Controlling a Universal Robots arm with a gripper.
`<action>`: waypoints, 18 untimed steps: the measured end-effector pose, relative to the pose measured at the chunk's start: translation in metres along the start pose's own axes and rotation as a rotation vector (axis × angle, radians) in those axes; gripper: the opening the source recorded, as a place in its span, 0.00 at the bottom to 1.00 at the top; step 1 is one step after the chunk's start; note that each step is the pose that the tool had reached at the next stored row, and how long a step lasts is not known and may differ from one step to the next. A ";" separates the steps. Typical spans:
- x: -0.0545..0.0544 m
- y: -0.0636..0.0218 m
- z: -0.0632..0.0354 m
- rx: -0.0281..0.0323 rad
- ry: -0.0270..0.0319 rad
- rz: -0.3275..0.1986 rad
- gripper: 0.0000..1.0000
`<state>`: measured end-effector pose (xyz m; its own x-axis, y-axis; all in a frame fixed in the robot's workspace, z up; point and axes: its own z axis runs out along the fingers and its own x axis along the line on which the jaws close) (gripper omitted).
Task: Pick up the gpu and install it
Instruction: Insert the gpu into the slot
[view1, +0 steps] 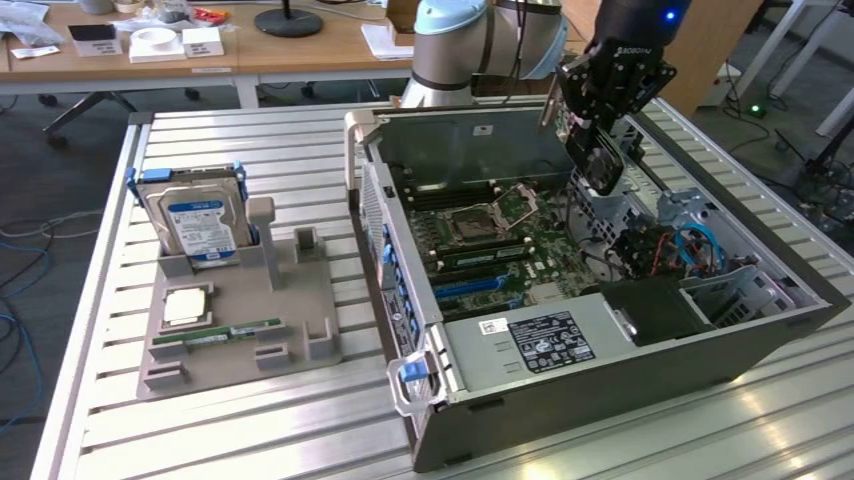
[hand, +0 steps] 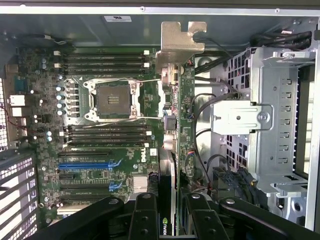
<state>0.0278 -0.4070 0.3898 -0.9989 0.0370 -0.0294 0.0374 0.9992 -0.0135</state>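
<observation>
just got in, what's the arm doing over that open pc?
The gripper is clamped on the gpu, holding it on edge above the open computer case, over the motherboard. The card is not seated in a slot yet. The hard drive and memory stick sit in the grey holder on the exterior view's left.
</observation>
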 end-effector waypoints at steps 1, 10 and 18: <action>0.000 0.0000 0.0000 0.0001 0.0000 0.000 0.26; 0.000 0.0000 0.0000 0.0000 0.0000 -0.003 0.26; 0.000 0.0000 0.0000 -0.0011 -0.0005 -0.040 0.26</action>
<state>0.0274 -0.4070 0.3898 -0.9996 -0.0031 -0.0293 -0.0027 0.9999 -0.0136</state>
